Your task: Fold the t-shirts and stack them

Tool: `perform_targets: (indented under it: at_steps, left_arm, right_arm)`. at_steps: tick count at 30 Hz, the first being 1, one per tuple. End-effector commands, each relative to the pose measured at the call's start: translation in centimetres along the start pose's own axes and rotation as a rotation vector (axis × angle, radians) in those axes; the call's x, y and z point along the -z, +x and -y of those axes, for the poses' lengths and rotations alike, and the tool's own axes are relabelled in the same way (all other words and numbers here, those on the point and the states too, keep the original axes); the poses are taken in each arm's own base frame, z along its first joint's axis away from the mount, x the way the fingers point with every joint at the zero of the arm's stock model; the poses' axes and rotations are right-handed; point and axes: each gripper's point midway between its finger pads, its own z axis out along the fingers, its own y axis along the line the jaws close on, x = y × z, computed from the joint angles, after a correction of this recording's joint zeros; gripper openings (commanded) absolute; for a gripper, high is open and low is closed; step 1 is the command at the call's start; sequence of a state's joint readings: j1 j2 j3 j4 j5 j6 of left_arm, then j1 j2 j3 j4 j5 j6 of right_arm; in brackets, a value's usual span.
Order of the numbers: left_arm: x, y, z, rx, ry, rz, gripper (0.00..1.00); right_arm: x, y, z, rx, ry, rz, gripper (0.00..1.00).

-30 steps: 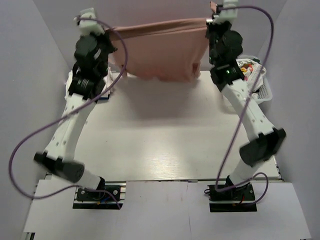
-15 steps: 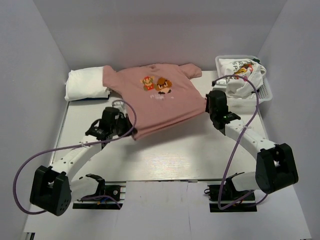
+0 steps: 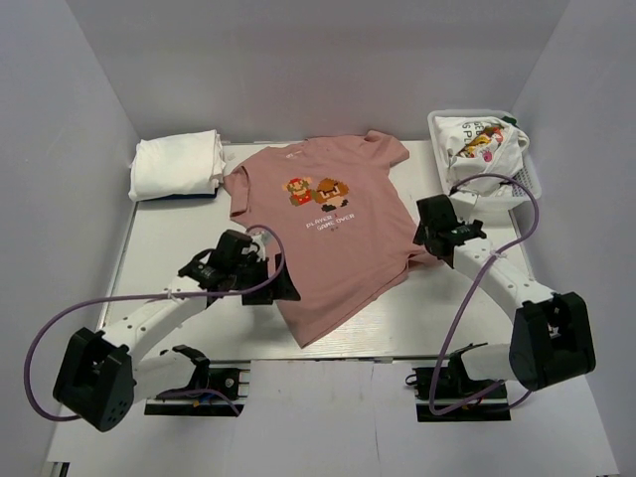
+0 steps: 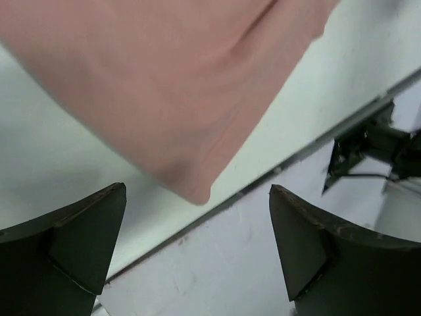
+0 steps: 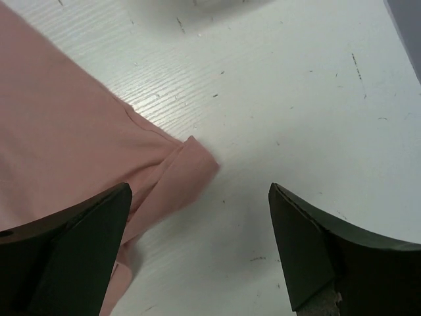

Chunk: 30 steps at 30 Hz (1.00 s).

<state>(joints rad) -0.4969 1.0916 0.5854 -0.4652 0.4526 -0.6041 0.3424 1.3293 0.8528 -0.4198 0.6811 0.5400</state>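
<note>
We see the dusty-pink t-shirt (image 3: 328, 238) lying flat and print side up on the table (image 3: 169, 238), its collar toward the far edge and its body slanting so that one hem corner points at the near edge, between the two arms. The two pixel figures sit on its chest, well away from either gripper. The left gripper (image 3: 281, 290) sits low at the shirt's left edge, just beside the lower hem; in the left wrist view its fingers (image 4: 79, 230) stand wide apart with nothing between them, and the pointed hem corner of the shirt (image 4: 177, 99) lies on the table beyond the fingertips, ungripped. The right gripper (image 3: 425, 246) rests at the shirt's right side, next to the other hem corner; in the right wrist view we find its jaws likewise spread wide and empty, with a small turned-over flap of pink cloth (image 5: 187, 164) lying on the bare tabletop just ahead of the left-hand finger (image 5: 72, 237). Further out, a folded white t-shirt (image 3: 177, 165) lies at the far left corner of the table, apart from the pink one. At the far right stands a white mesh basket (image 3: 529, 179), holding a crumpled white t-shirt with colourful print (image 3: 479, 141).
</note>
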Motion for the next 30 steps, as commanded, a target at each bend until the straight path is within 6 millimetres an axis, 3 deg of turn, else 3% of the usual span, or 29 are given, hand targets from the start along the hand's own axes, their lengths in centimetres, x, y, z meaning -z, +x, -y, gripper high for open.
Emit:
perform_targets:
  at_steps: [1,2,6,7,8,9,10,13,14,15,17,18,19,20,23,24,25,30]
  left_arm:
    - [1.1,-5.4,0.9,-0.097,-0.104,0.142,1.00]
    - [1.2,-7.0,0.0,-0.096,-0.180,0.200,1.00]
    - [1.5,-14.0,0.7,-0.113,-0.285,0.352,1.00]
    - [1.3,-15.6,1.1,-0.137,-0.282,0.373,1.00]
    - [-0.1,-16.6,-0.3,-0.122,-0.352,0.364,1.00]
    - [0.2,-19.0,0.5,-0.136,-0.369,0.410,1.00]
    - [-0.1,-20.7,0.1,-0.127,-0.401,0.439,1.00]
    - [-2.9,-24.0,-0.6,-0.146,-0.461,0.392,1.00]
    - [-3.3,-25.7,0.2,-0.150,-0.449,0.413,1.00]
    - [-5.2,-25.9,-1.5,-0.153,-0.481,0.370,1.00]
    - [-6.7,-26.7,-1.8,-0.172,-0.482,0.349,1.00]
    - [-6.6,-27.9,-1.6,-0.179,-0.482,0.362,1.00]
    - [-7.8,-27.9,-2.4,-0.174,-0.493,0.340,1.00]
    - [-7.6,-28.7,-2.7,-0.179,-0.507,0.348,1.00]
    - [-8.1,-28.8,-3.6,-0.187,-0.514,0.330,1.00]
    - [-8.4,-28.9,-3.7,-0.188,-0.512,0.334,1.00]
    - [-8.3,-29.1,-3.9,-0.181,-0.508,0.333,1.00]
    - [-9.6,-28.8,-5.1,-0.179,-0.505,0.301,1.00]
  right_arm:
    - [2.5,-3.9,0.3,-0.083,-0.015,0.093,0.90]
    - [3.0,-5.1,-0.9,-0.107,-0.085,0.128,0.90]
    - [4.7,-4.0,-7.0,0.013,-0.473,0.128,0.90]
    - [4.8,-3.9,-7.8,0.048,-0.522,0.134,0.90]
    - [5.1,-4.0,-8.7,0.063,-0.569,0.144,0.90]
    - [4.5,-3.7,-9.8,0.087,-0.587,0.112,0.90]
    - [5.1,-2.5,-11.2,0.129,-0.655,0.063,0.90]
    - [3.0,-0.8,-12.8,0.168,-0.614,-0.041,0.90]
    - [2.0,0.4,-13.3,0.182,-0.602,-0.085,0.90]
    - [1.1,1.5,-13.7,0.196,-0.591,-0.116,0.90]
    - [0.4,3.0,-14.4,0.215,-0.600,-0.164,0.90]
    - [-0.3,4.4,-14.2,0.216,-0.576,-0.210,0.90]
    - [-0.5,4.9,-13.8,0.218,-0.560,-0.224,0.90]
    - [-0.6,5.4,-13.6,0.212,-0.544,-0.239,0.90]
    - [-0.6,8.8,-10.3,0.205,-0.452,-0.322,0.90]
    - [0.0,8.9,-9.7,0.187,-0.449,-0.319,0.90]
    - [0.5,11.6,-7.5,0.191,-0.410,-0.385,0.90]
    - [3.7,14.5,-3.5,0.078,-0.366,-0.454,0.90]
